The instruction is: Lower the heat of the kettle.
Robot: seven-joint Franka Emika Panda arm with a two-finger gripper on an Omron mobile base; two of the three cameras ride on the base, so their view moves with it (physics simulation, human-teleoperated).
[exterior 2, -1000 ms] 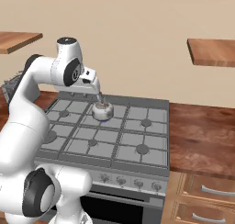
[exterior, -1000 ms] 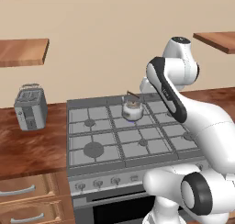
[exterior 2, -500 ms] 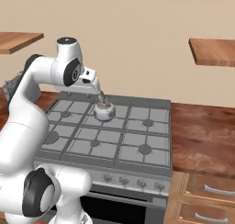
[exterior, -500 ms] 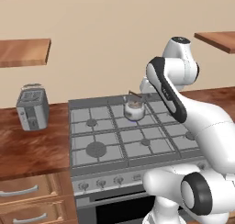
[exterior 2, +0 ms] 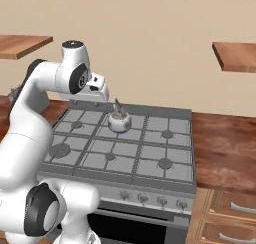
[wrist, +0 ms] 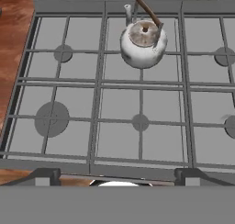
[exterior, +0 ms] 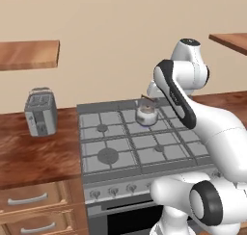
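Observation:
The kettle [wrist: 143, 43] is small, round and silver, with a dark arched handle. It stands on the rear middle burner of the stove [wrist: 119, 103], also seen as the kettle [exterior: 146, 114] and the kettle [exterior 2: 120, 121]. My gripper [wrist: 117, 176] is open, its two fingertips [wrist: 46, 175] far apart with nothing between them. It hangs well above the stove and apart from the kettle. From the right base view the gripper [exterior 2: 101, 94] is up and to the left of the kettle. A row of knobs [exterior: 116, 190] runs along the stove's front panel [exterior 2: 150, 199].
A boxy silver toaster [exterior: 41, 111] stands on the wooden counter [exterior: 34, 157] left of the stove. More wooden counter [exterior 2: 225, 148] lies to the right, with drawers [exterior 2: 230, 215] below. Wooden shelves [exterior: 29, 53] hang on the wall at both sides.
The whole picture has slid slightly to the right in both base views, so the camera has moved. The kettle keeps its burner. The jaws have spread apart.

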